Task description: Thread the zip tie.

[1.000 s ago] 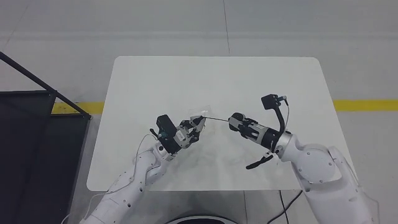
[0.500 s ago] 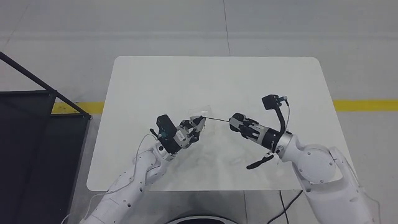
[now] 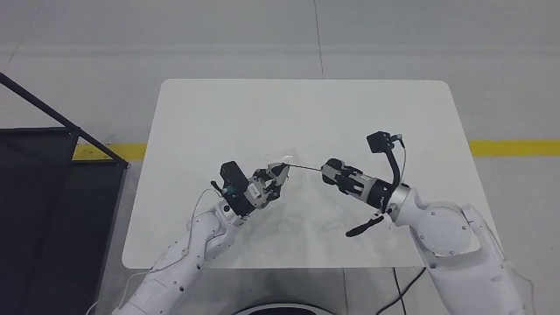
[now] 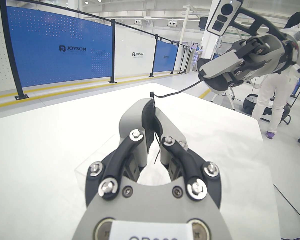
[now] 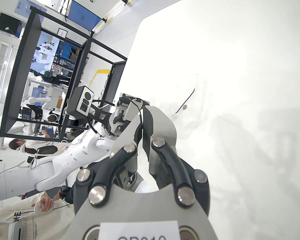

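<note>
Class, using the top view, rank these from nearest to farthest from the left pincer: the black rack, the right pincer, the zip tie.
1. zip tie: gripped in the left pincer itself, stretching toward the other arm.
2. right pincer: over the middle of the table, holding the tie's other end.
3. black rack: off the table, on the robot's left.

Black zip tie (image 4: 176,92); white table (image 3: 350,114); left gripper (image 4: 152,106) grey, pads (image 4: 147,119) black.
</note>
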### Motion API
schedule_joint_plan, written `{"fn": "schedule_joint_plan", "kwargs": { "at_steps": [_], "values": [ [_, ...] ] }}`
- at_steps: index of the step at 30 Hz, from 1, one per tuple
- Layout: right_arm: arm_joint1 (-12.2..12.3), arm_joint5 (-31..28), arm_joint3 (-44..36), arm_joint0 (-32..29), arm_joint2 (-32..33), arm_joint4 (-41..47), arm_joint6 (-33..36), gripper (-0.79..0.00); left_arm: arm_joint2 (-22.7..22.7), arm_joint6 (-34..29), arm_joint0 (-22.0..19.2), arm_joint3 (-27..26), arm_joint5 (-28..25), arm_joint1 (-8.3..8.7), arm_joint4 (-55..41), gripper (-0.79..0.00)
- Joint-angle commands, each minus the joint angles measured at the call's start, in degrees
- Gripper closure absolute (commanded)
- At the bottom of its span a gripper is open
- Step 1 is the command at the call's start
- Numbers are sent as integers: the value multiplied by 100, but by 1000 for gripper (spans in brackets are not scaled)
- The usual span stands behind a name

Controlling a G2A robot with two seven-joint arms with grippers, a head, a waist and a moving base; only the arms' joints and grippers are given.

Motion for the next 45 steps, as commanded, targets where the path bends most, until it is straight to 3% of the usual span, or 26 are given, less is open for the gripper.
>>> {"fn": "schedule_joint_plan", "kwargs": {
  "at_steps": [1, 23, 45],
  "values": [
    [-1, 6, 8, 11, -8, 20, -9, 0, 0, 0, 0, 0, 0, 0, 0, 0],
    [-5, -7, -1, 49, -61, 150, -97, 0, -67, -172, 119, -196, 125, -1, -91, 0],
    [37, -115, -200, -300, 178, 232, -193, 0, -127, -175, 170, -215, 191, -14, -101, 0]
  ]
}}
